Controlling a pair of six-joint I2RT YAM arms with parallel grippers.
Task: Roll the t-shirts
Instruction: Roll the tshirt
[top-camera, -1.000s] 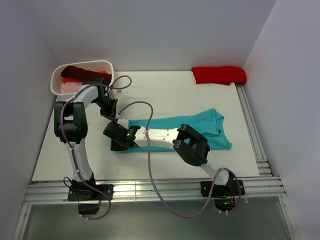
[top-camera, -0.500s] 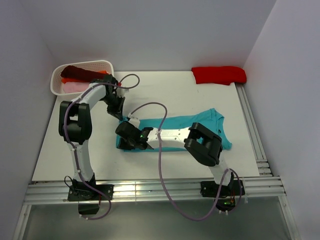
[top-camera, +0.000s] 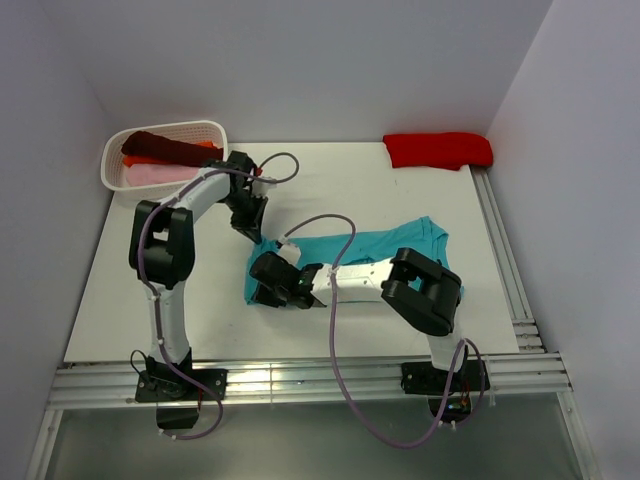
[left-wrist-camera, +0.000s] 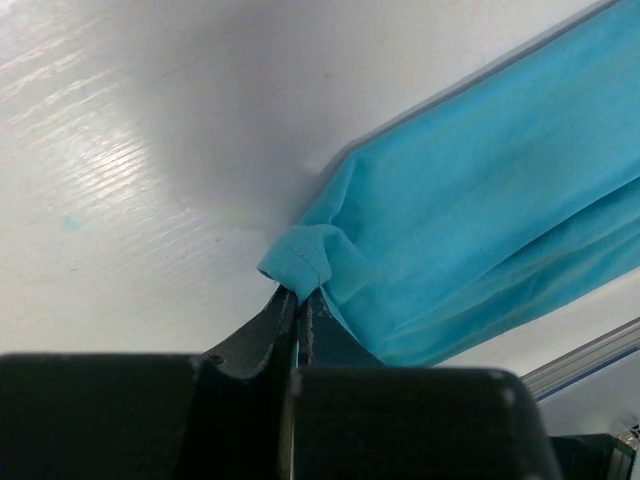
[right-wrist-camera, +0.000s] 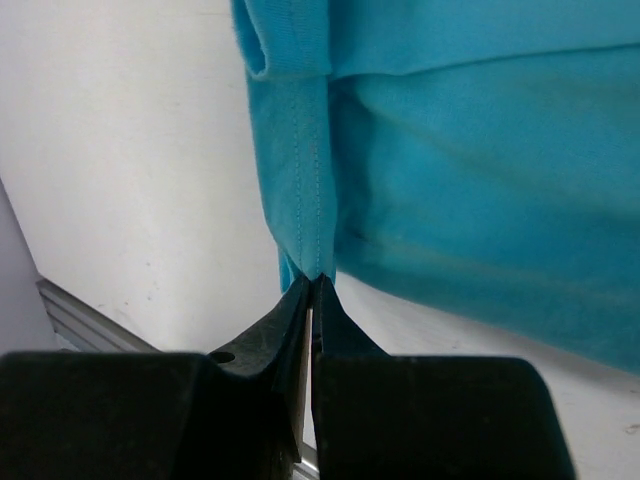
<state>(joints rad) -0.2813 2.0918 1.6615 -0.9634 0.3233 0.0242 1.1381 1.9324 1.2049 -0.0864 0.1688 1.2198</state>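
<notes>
The left gripper (left-wrist-camera: 300, 296) and right gripper (right-wrist-camera: 314, 285) each pinched a corner of the teal t-shirt (top-camera: 395, 245). Those thin bites might slip, skewing the roll.

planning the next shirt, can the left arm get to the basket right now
Probably yes: the basket sits close beside that arm, nothing between. But the left gripper is shut on the teal shirt and must let go first.

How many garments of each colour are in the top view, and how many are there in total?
teal t-shirt: 1
red garment: 1
maroon garment: 1
orange garment: 1
pink garment: 1
Total: 5
</notes>
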